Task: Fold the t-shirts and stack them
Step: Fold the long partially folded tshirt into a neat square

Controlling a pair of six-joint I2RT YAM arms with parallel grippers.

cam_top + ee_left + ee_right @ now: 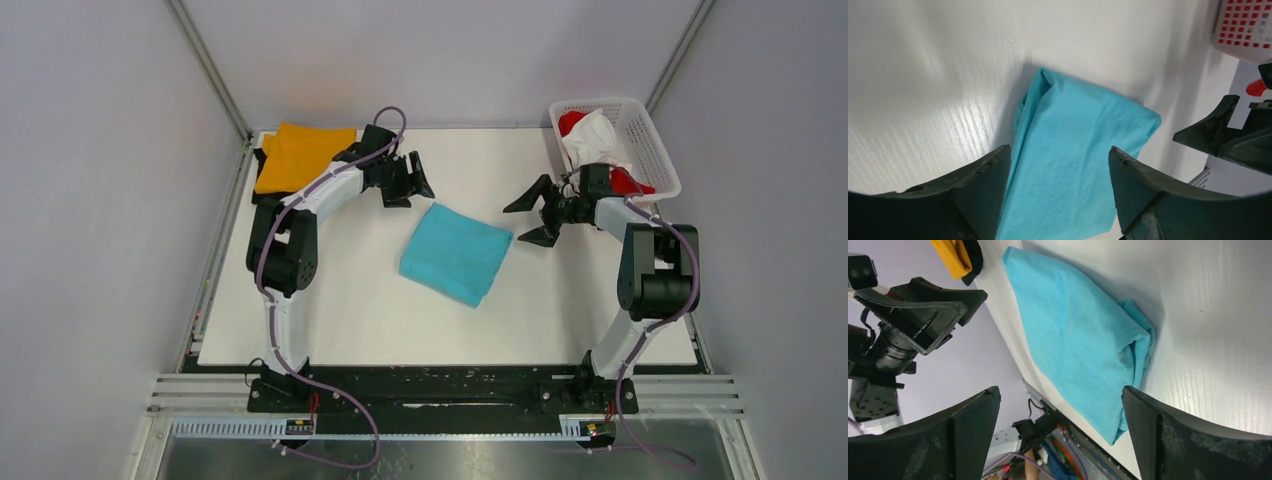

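Note:
A folded turquoise t-shirt (456,253) lies in the middle of the white table; it also shows in the left wrist view (1075,155) and the right wrist view (1078,335). A folded orange t-shirt (298,155) lies on a black one (262,160) at the back left. A white t-shirt (597,140) and a red t-shirt (570,123) sit in the basket. My left gripper (420,183) is open and empty, above the table just left of the turquoise shirt's far corner. My right gripper (528,215) is open and empty, just right of that shirt.
A white lattice basket (655,155) stands at the back right corner of the table (350,310). Grey walls close in on both sides and the back. The black rail with both arm bases runs along the near edge.

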